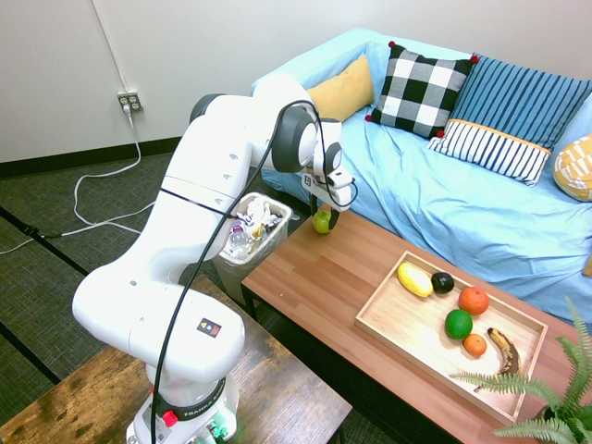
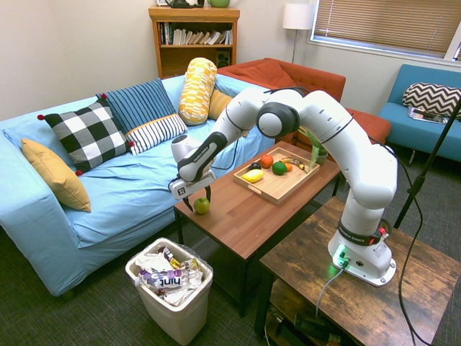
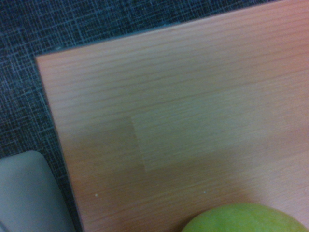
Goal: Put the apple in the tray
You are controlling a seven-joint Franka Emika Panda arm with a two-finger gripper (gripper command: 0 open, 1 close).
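The gripper [image 2: 201, 196] points straight down with its jaws released, spread to either side of the apple [image 2: 202, 206], which sits on the wooden worktop [image 2: 238, 209] close to the corner nearest the sofa [image 2: 86, 194]. Nothing is gripped yet. The wrist view shows the apple's yellow-green top and a worktop corner well away from it.

The likely trouble: a round apple so near the edge could be nudged by one finger arriving first, roll off, and drop towards the white waste bin [image 2: 170, 288] below. A closing off-centre could also squeeze it out sideways.

The light-wood tray [image 1: 450, 326] lies well apart, at the worktop's other end. It holds six fruits: one yellow one, one dark one, two orange ones, one deep-green one and one browned banana. There is one apple, one tray, one bin
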